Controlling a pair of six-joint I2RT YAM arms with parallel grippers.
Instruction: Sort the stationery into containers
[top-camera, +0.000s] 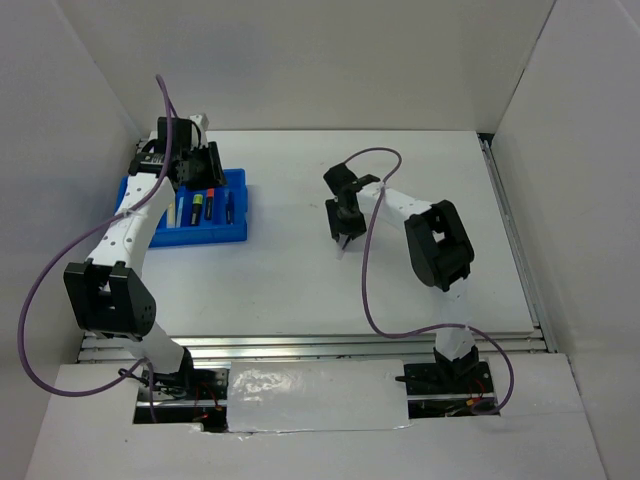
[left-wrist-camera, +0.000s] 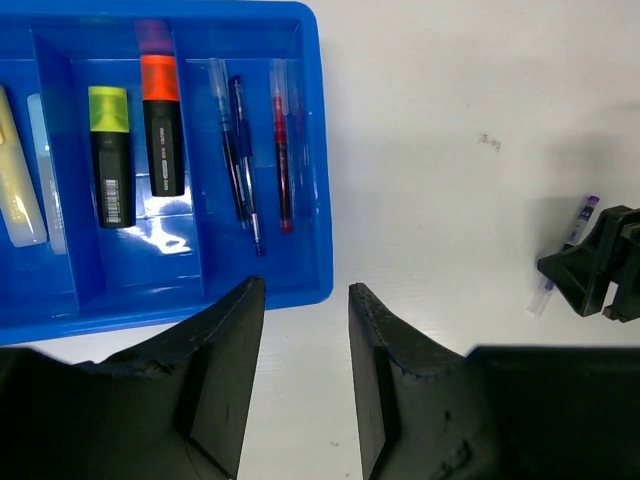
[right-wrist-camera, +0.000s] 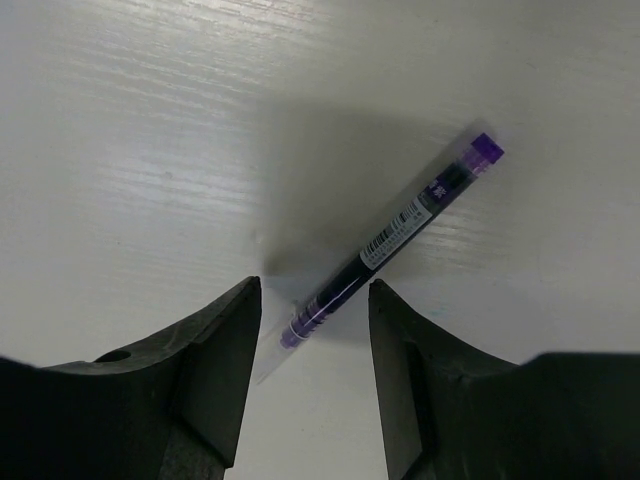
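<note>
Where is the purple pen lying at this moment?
The purple pen lies on the white table, right of the blue tray and apart from it. In the right wrist view, its near end sits between the open jaws of the right gripper.

Robot lab, white-walled test enclosure (top-camera: 330, 60)

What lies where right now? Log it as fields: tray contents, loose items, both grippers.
tray: bright blue plastic divided tray
right compartment: thin blue pen, thin red pen
next compartment: black highlighter with yellow cap, black highlighter with orange cap
further left: cream bar, pale blue bar
loose: purple pen on white table
left gripper: open, empty, by tray's edge
right gripper: open, astride purple pen's tip, not gripping
</note>
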